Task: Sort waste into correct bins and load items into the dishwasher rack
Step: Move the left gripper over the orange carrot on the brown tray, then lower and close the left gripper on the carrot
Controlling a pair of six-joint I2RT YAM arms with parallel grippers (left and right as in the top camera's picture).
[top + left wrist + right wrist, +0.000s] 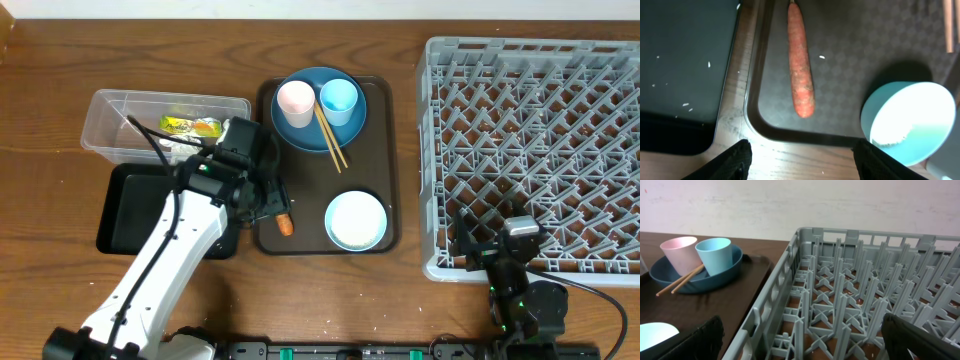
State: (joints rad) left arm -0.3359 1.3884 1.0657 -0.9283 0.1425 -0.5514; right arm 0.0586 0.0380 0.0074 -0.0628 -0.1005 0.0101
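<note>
Left tool (802,162): fingers apart, empty, poised over the small orange carrot (801,70). Carrot lies inside the near-left corner of the brown serving tray (865,50). Shallow black tray (685,60), just left of the serving tray, carries loose white rice grains (687,105). Right tool (805,347): wide open, empty, at the dishwasher rack (840,305), right of the serving tray.

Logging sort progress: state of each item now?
carrot, lying on brown tray, ungripped
left gripper, open by carrot
right gripper, open, empty
pink cup, upright on plate
blue cup, upright on plate
chopsticks, lying across plate
bowl, upright on brown tray
rack, nothing loaded
wrapper, in clear tub
black tray, few rice grains inside
</note>
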